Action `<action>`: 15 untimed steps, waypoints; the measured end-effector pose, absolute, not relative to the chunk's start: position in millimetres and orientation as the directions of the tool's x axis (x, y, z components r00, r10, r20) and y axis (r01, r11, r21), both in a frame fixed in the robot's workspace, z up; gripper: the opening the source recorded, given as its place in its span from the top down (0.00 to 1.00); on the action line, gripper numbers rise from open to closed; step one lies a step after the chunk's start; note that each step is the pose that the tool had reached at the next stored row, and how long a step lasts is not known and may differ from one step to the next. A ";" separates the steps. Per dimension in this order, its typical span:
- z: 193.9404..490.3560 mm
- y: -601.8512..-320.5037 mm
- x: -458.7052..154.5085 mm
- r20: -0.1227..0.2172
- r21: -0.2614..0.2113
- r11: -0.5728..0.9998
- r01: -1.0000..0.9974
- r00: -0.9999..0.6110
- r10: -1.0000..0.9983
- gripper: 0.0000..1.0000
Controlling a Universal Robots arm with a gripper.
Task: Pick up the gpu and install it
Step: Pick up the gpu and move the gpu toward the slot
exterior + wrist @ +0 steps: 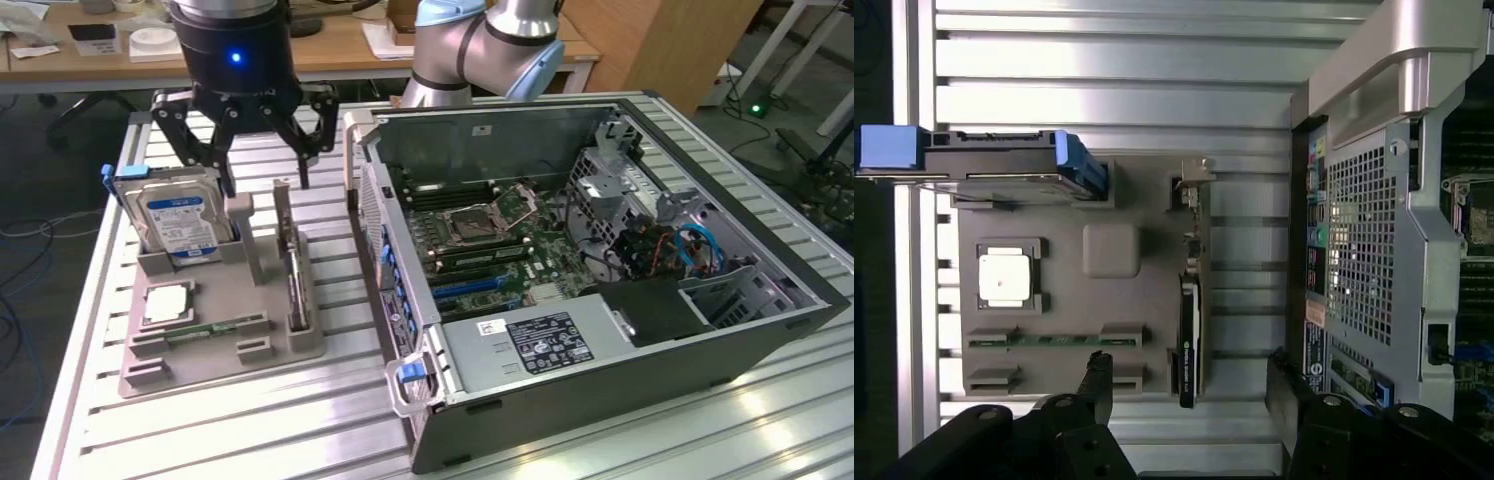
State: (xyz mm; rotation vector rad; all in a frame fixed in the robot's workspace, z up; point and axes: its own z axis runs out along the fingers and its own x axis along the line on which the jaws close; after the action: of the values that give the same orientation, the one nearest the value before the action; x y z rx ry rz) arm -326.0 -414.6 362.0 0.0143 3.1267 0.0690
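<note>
The black two-fingered gripper (263, 168) hangs with its fingers spread wide apart and nothing between them. In the wrist view the gripper (1192, 385) straddles the line of the card below, one finger on each side and clear of it.

Directly under it, at six o'clock in the exterior view, stands the gpu (288, 262), a thin flat dark expansion card with a silvery metal edge. It is upright on its long edge in a slot of the grey moulded parts holder (227, 345). From the wrist camera the gpu (1191, 340) shows edge-on as a narrow dark strip along one side of the holder (1149, 320). It is not yet lifted.

At nine o'clock from the card in the exterior view, a silver hard drive with a blue label (180, 222) stands upright in its own pocket, blue rails at its ends (1004, 165). Between eight and nine o'clock from the card a square silver processor chip (167, 300) lies flat (1006, 277), and just in front of it is a narrow green memory stick (214, 328) (1054, 340).

At three o'clock from the holder sits a black computer tower case (627, 330) with its side off, green motherboard exposed. Its perforated metal rear panel (1369, 240) is just beside the holder. Everything rests on a slatted aluminium desk (200, 430) (1104, 80).
</note>
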 end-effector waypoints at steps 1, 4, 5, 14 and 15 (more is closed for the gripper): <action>360.7 -414.6 -326.0 -0.014 0.044 0.999 0.009 -1.000 0.009 0.28; 356.3 -414.5 -326.0 -0.014 0.044 0.999 0.009 -1.000 0.009 0.28; 354.8 -414.5 -326.0 -0.014 0.044 0.999 0.009 -1.000 0.009 0.28; 346.9 -414.4 -324.4 -0.014 0.044 0.999 0.009 -1.000 0.009 0.28; 346.4 -414.5 -324.2 -0.014 0.044 0.999 0.009 -1.000 0.009 0.28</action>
State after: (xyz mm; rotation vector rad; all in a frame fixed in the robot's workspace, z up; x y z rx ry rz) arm -324.2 -414.5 346.4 0.0141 3.1267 0.0687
